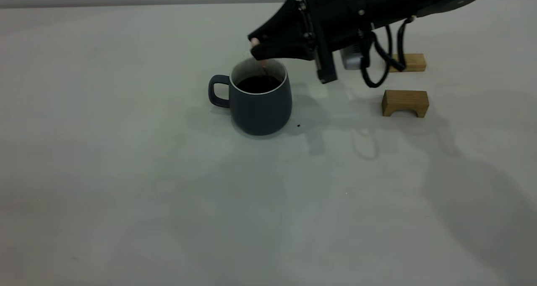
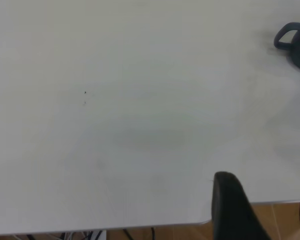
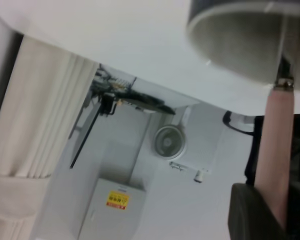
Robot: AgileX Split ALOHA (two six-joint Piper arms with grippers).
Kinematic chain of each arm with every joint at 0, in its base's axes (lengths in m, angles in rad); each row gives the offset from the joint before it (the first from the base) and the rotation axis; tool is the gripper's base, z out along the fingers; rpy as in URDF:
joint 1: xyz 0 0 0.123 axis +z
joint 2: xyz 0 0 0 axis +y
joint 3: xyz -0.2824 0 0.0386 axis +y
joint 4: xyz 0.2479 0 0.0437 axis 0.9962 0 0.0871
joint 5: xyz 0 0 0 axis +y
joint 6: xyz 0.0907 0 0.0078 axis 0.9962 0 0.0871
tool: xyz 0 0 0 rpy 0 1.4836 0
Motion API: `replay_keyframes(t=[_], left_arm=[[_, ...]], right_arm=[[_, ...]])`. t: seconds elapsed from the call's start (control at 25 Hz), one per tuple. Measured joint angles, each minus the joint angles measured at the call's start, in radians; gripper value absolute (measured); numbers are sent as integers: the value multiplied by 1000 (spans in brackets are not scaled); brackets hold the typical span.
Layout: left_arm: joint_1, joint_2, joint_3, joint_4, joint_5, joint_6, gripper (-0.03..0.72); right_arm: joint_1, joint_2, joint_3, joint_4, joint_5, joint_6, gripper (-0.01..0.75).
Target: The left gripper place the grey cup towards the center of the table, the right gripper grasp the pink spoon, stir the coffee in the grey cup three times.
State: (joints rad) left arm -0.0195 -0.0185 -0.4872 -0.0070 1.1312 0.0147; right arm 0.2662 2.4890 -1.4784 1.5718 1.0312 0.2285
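The grey cup (image 1: 260,103) stands upright near the middle of the table (image 1: 126,172), its handle pointing left, with dark coffee (image 1: 257,84) inside. My right gripper (image 1: 256,46) hovers just above the cup's far rim, shut on the pink spoon (image 1: 262,63), whose lower end dips into the coffee. In the right wrist view the pink spoon (image 3: 275,150) runs from my right gripper (image 3: 280,217) up to the grey cup (image 3: 235,40). In the left wrist view my left gripper (image 2: 270,210) is open over the table's edge, far from the grey cup (image 2: 296,42). The exterior view does not show it.
Two tan wooden blocks sit right of the cup: an arch-shaped one (image 1: 405,102) and a flat one (image 1: 413,62) behind the right arm's cables. A tiny dark speck (image 1: 298,126) lies beside the cup's base.
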Motion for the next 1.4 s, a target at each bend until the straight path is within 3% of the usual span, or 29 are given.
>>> replay_keyframes(t=[0.24, 0.32, 0.64, 0.76, 1.04, 1.4], left_arm=[[0, 0, 0, 0, 0, 0, 406], [0, 0, 0, 0, 0, 0, 406], [0, 0, 0, 0, 0, 0, 406], [0, 0, 0, 0, 0, 0, 406], [0, 0, 0, 0, 0, 0, 406], [0, 0, 0, 0, 0, 0, 406]], right_arm=[[-5, 0, -1, -74, 24, 27, 191], [-5, 0, -1, -91, 34, 17, 252], [-5, -1, -1, -113, 99, -110, 614], [-5, -21, -1, -131, 109, -173, 676], [-17, -212, -1, -313, 118, -276, 660], [-21, -634, 0, -705, 161, -199, 444]])
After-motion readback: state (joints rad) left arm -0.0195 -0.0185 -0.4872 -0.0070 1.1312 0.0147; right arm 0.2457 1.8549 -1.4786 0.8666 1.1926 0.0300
